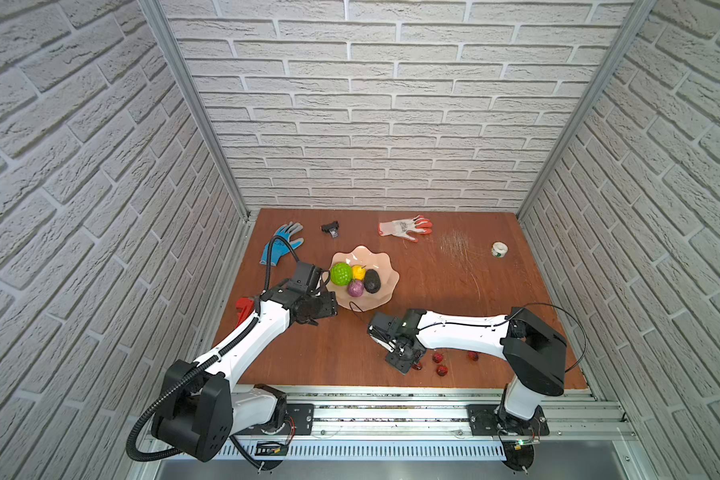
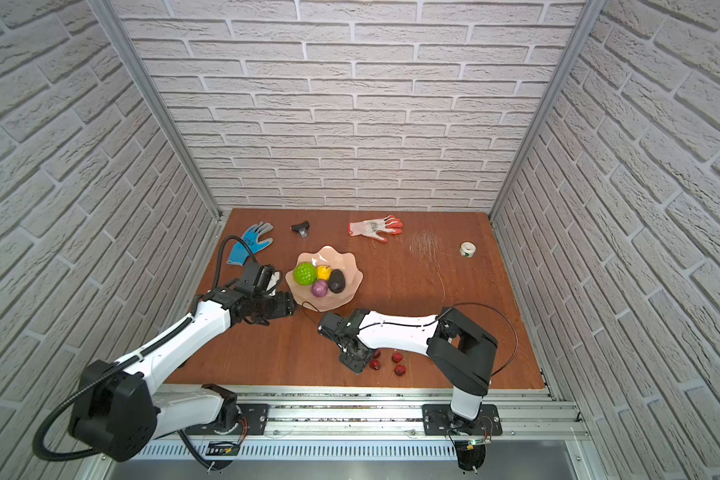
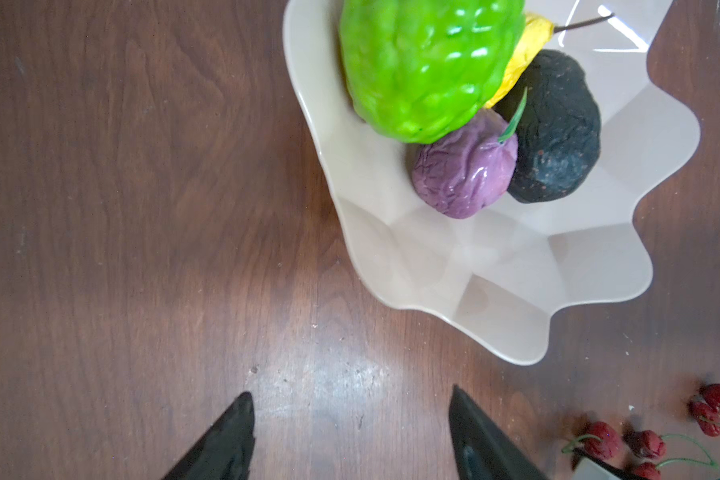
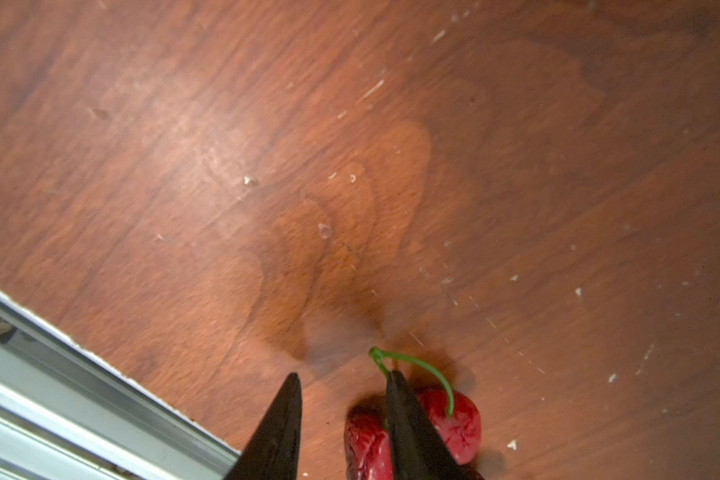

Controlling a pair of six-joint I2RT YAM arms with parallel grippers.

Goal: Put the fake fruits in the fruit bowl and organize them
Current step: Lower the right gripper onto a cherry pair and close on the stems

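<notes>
Berries (image 4: 458,424) on table (image 4: 350,166) near front edge, on both sides of one finger (image 4: 408,428) of right gripper (image 4: 345,374), one showing in gap. Jaws parted, nothing held. Right arm nearer. Left gripper (image 3: 350,392) parted, empty, beside bowl (image 3: 495,270); four fruits (image 3: 466,178) inside.

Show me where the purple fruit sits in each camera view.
In a top view: purple fruit in the fruit bowl, on its near side, beside the green ball.
In a top view: same place.
Left wrist: between green ball and avocado.
Right wrist: not in it.
Landmark: the green ball.
</notes>
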